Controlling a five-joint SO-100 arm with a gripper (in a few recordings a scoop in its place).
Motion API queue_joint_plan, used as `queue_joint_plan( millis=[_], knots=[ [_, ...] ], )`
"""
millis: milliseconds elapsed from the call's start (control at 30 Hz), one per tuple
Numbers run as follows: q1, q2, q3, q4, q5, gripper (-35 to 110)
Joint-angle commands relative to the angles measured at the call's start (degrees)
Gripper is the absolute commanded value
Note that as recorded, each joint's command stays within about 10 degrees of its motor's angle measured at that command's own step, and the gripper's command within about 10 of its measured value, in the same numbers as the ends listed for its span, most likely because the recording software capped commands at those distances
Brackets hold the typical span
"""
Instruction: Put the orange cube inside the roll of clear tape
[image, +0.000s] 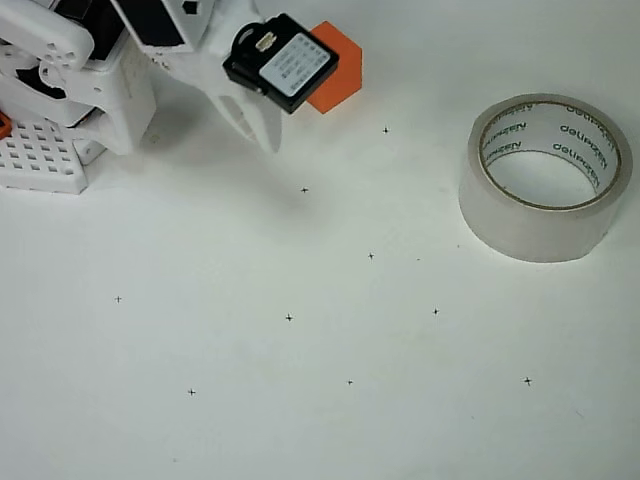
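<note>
The orange cube (338, 70) lies on the white table near the top middle of the overhead view, its left part hidden behind the black module on the arm's wrist. My gripper (263, 138) hangs just left of and below the cube. Its white fingers (268, 122) are drawn together, point toward the bottom of the picture and hold nothing. The roll of clear tape (540, 225) lies flat at the right with its hole facing up. Dark lettering runs around the inside of its pale core. A wide stretch of table separates it from the cube.
The white arm base (60, 110) with its perforated plate fills the top left corner. Small black cross marks (289, 318) dot the white table (300, 400).
</note>
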Motion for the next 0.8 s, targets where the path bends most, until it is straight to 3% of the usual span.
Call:
queue_joint_plan(
  millis=[0,767],
  knots=[
    [-4.31,-5.19,-7.47,-2.02,2.02,7],
    [-20.13,-20.83,-17.67,-3.69,6.77,36]
  ],
)
